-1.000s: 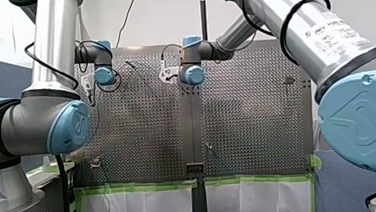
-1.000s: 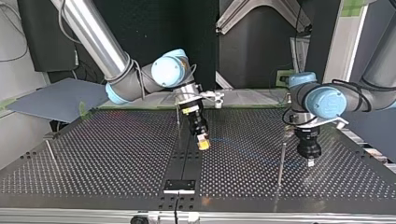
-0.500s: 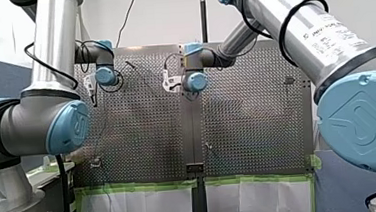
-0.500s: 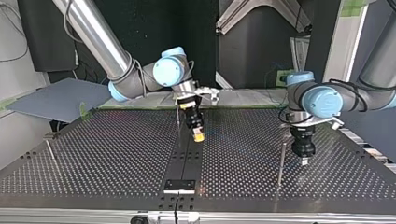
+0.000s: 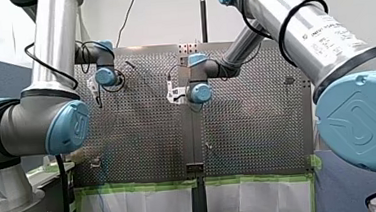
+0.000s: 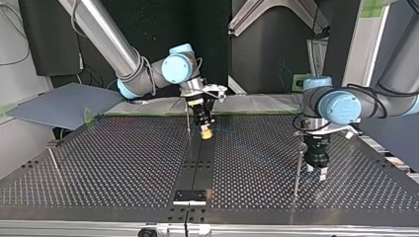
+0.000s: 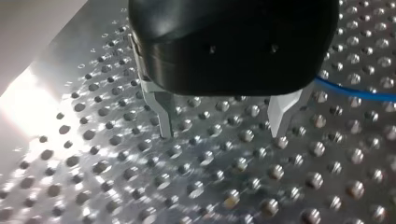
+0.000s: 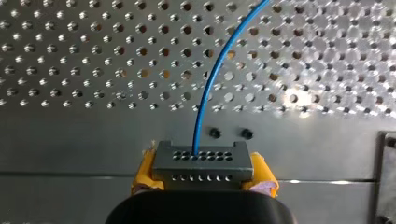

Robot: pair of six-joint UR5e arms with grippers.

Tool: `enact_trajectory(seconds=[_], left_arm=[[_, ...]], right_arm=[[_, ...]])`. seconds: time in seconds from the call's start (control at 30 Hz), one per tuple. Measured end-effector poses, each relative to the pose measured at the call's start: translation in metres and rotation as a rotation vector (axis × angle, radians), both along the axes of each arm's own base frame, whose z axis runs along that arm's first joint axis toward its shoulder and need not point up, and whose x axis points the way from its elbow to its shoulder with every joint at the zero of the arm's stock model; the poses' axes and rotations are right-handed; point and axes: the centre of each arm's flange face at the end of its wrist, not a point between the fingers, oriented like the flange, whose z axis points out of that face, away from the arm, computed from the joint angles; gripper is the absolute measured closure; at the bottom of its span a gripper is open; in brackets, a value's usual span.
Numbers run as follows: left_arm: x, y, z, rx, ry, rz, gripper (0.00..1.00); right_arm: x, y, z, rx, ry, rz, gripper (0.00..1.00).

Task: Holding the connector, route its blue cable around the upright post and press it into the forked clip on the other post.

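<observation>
In the right wrist view my right gripper [image 8: 201, 184] is shut on the grey connector [image 8: 201, 164], yellow pads on both of its sides. The blue cable [image 8: 208, 81] leaves the connector's face and curves away over the perforated table. In the top view my right gripper [image 6: 206, 132] hangs above the table's centre strip, next to a thin upright post [image 6: 188, 118]. My left gripper [image 7: 223, 133] stands open just above the plate with nothing between its metal fingers, and the blue cable [image 7: 359, 94] runs past one side. In the top view it [image 6: 320, 173] hangs beside another thin post [image 6: 297, 170].
A third thin post [image 6: 53, 159] stands near the top view's left edge. A black bracket [image 6: 189, 197] sits on the centre strip at the table's near edge. Both arms' elbows loom large in the front view, and green tape [image 5: 136, 187] lines the plate's edge there.
My left gripper has opened and shifted slightly toward the post beside it. My right gripper has carried the connector up and toward the top view's far side.
</observation>
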Motion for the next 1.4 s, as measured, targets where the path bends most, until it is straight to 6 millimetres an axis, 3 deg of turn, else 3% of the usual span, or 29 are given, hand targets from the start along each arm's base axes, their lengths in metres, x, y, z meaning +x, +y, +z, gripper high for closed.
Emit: enact_trajectory(seconds=[0.3,0.7,1.1,1.4], left_arm=[[0.005,-0.009,-0.021,-0.077,0.035,-0.048,0.0],[0.004,-0.009,-0.023,-0.155,0.035,-0.041,0.0],[0.004,-0.01,-0.023,-0.157,0.039,-0.042,0.0],[0.003,-0.012,-0.023,-0.157,0.041,-0.045,0.0]], right_arm=[[-0.02,-0.004,-0.028,0.005,0.0,-0.043,1.0],[-0.057,-0.015,-0.063,0.011,-0.007,-0.154,1.0],[-0.09,-0.009,-0.098,0.016,-0.012,-0.275,1.0],[-0.126,-0.012,-0.132,0.042,-0.028,-0.379,1.0]])
